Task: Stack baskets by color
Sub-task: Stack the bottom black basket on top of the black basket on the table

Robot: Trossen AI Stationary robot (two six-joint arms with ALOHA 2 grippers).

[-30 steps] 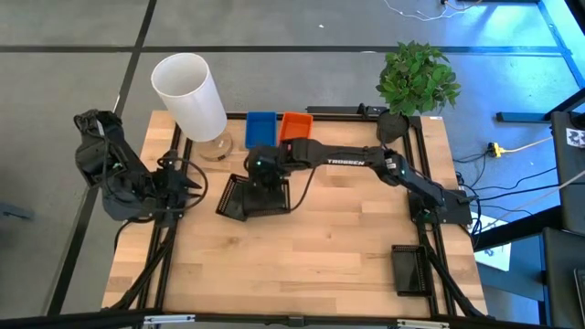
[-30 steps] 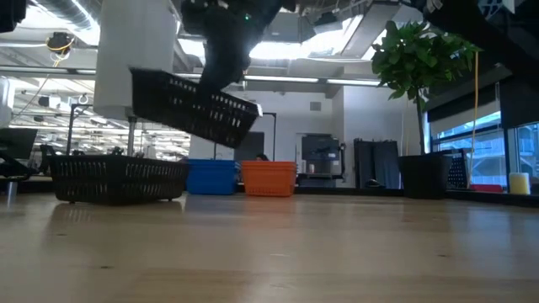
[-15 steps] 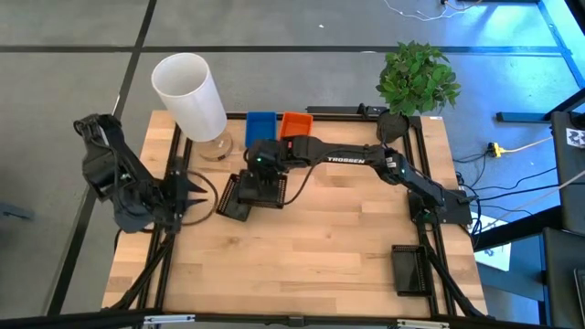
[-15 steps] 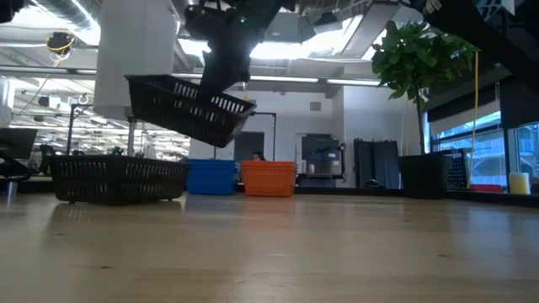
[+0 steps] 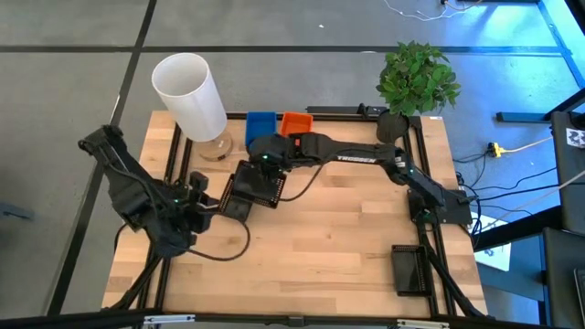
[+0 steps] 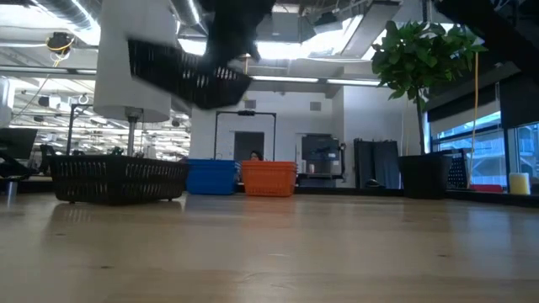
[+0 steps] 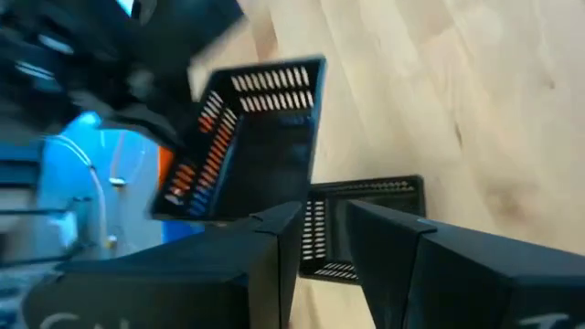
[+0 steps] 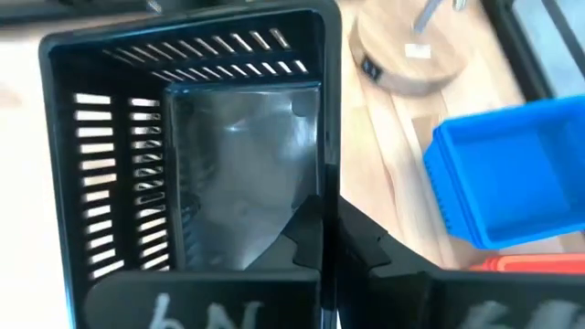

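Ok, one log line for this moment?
right gripper: shut on black basket, lifted | target: second black basket on table | left gripper: open, empty, nearby
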